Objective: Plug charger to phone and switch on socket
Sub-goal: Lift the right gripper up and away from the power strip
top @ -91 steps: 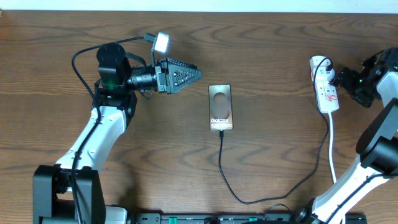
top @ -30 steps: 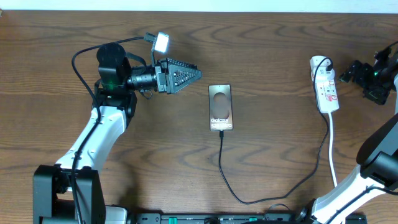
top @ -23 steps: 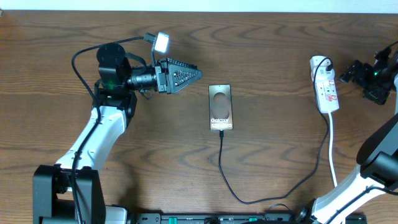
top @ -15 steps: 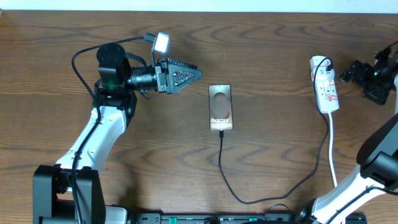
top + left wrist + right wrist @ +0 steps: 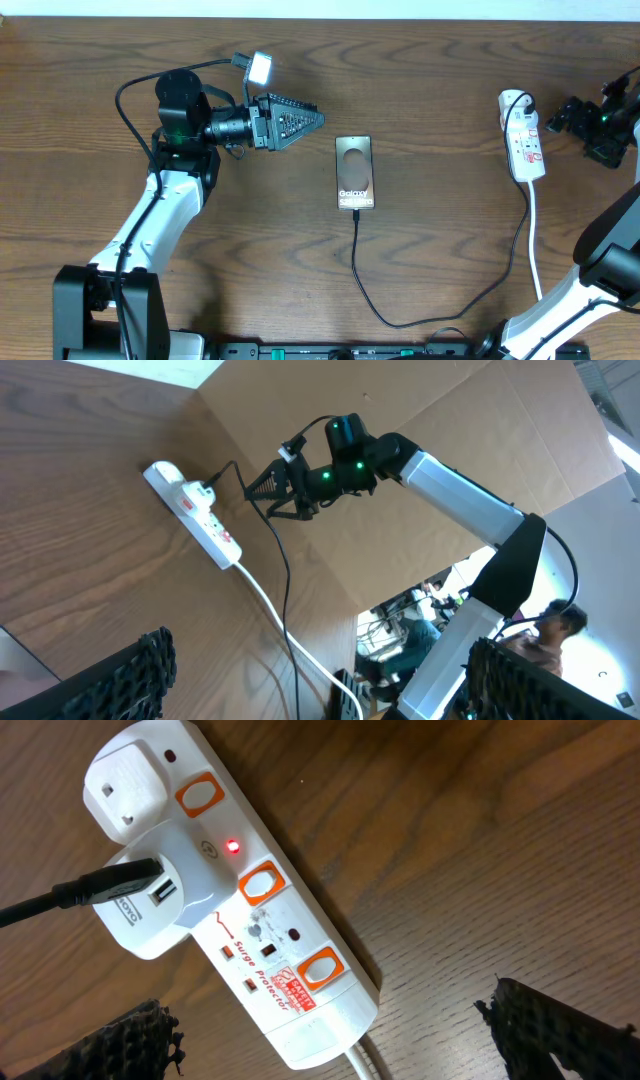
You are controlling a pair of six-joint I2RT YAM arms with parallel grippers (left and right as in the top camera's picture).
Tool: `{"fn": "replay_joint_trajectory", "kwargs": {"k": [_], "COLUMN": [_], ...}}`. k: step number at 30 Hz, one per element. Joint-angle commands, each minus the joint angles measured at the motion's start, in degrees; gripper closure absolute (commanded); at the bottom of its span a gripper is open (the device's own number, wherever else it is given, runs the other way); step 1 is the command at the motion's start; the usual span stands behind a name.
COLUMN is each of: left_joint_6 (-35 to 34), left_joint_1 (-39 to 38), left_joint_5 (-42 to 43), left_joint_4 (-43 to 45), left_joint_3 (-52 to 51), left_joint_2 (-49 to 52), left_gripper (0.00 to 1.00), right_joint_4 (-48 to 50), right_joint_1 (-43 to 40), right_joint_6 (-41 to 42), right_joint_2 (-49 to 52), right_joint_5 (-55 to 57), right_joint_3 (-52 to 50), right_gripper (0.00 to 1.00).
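Brown wooden tabletop (image 5: 450, 60), seen from overhead, held the phone (image 5: 354, 173) at centre, the charger (image 5: 368, 295) meeting its near edge, and the socket (image 5: 524, 137) far right, near the right gripper (image 5: 553, 119); the left gripper (image 5: 318, 119) hung left of the phone. Left wrist view showed its fingers (image 5: 135, 675) spread wide, empty. Right wrist fingers (image 5: 135, 1040) stood apart too, empty, a red light glowing on the socket.

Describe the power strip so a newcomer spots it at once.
On the wooden table, look right, beside the right gripper. The power strip is the white bar with orange switches and a white cord; the phone mid-table is silvery-beige with a thin black cable.
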Motion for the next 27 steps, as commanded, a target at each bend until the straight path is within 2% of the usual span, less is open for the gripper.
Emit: {"fn": "replay_joint_trajectory", "kwargs": {"k": [1, 13, 27], "left_joint_6": [1.2, 1.2, 1.2], "left_joint_1": [0.0, 0.0, 0.0], "left_joint_5": [0.3, 0.3, 0.3], "left_joint_4": [0.4, 0.4, 0.4], "left_joint_3": [1.0, 1.0, 1.0], "left_joint_2": [-0.9, -0.9, -0.9], "left_gripper": [0.07, 0.07, 0.07], "right_joint_4": [-0.1, -0.1, -0.3], "right_joint_1": [0.0, -0.5, -1.3], "right_joint_6": [-0.7, -0.7, -0.7], "right_joint_2": [-0.2, -0.5, -11.7], "right_joint_5": [0.1, 0.1, 0.1], "right_joint_3": [0.7, 0.7, 0.7], "right_gripper": [0.01, 0.01, 0.01]}}
